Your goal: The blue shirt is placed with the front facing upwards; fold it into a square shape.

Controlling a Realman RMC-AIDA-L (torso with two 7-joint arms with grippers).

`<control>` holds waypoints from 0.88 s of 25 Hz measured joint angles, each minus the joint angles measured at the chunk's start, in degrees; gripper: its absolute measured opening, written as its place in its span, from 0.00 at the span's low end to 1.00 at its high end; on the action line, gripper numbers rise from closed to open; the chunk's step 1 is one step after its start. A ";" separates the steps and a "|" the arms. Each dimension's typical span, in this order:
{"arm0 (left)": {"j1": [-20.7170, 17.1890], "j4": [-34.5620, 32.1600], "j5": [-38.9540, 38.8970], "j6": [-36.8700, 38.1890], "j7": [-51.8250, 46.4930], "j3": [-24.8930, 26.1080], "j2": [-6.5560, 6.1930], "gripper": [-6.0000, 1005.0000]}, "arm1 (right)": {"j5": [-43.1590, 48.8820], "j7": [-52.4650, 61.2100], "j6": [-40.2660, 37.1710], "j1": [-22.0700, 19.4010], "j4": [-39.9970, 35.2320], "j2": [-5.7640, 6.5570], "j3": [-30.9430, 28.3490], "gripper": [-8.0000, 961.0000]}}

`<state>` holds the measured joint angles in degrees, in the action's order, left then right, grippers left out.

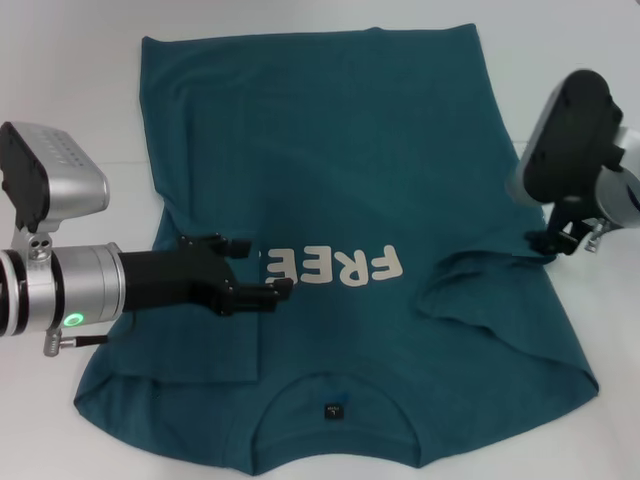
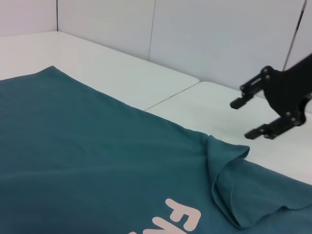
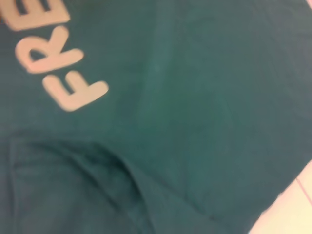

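The blue shirt [image 1: 340, 180] lies flat on the white table, front up, with its neckline and small dark label [image 1: 333, 410] nearest me. Its cream lettering [image 1: 345, 266] is partly covered by the left sleeve [image 1: 200, 340], which is folded inward over the chest. The right sleeve [image 1: 480, 290] is folded inward too, in a loose rumpled flap [image 2: 234, 190]. My left gripper [image 1: 262, 266] hovers open over the edge of the folded left sleeve, holding nothing. My right gripper [image 2: 243, 119] stands open just off the shirt's right edge, beside the folded right sleeve. The right wrist view shows cloth, letters and a corner of the white table.
The white table [image 1: 60, 90] surrounds the shirt, with bare strips on both sides and at the far end. A seam [image 2: 170, 97] runs across the tabletop, and white wall panels [image 2: 219, 39] rise behind it.
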<state>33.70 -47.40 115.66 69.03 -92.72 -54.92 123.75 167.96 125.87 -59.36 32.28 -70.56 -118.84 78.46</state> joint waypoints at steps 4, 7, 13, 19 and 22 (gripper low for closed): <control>0.08 -0.09 0.00 0.04 -0.16 -0.01 0.00 0.87 | 0.00 -3.65 -1.05 -2.44 -2.04 -0.67 0.15 0.71; 0.11 -0.07 0.00 0.07 -0.33 0.00 0.00 0.87 | 0.00 -4.65 -1.06 -3.09 -1.74 -0.68 0.28 0.71; 0.14 0.02 0.00 0.17 -0.41 0.00 0.00 0.87 | 0.07 -5.53 0.06 -3.47 -0.12 -0.52 0.55 0.71; 0.15 0.08 0.00 0.14 -0.40 -0.01 0.07 0.87 | 0.16 -5.55 3.82 -2.63 3.14 -0.35 0.66 0.71; 0.15 0.06 0.00 0.26 -0.41 -0.01 0.09 0.87 | 0.18 -5.56 5.08 -1.53 5.72 -0.19 0.85 0.71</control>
<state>33.84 -47.34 115.66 69.28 -93.13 -54.93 123.84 168.14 120.31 -54.28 30.75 -64.84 -119.04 79.31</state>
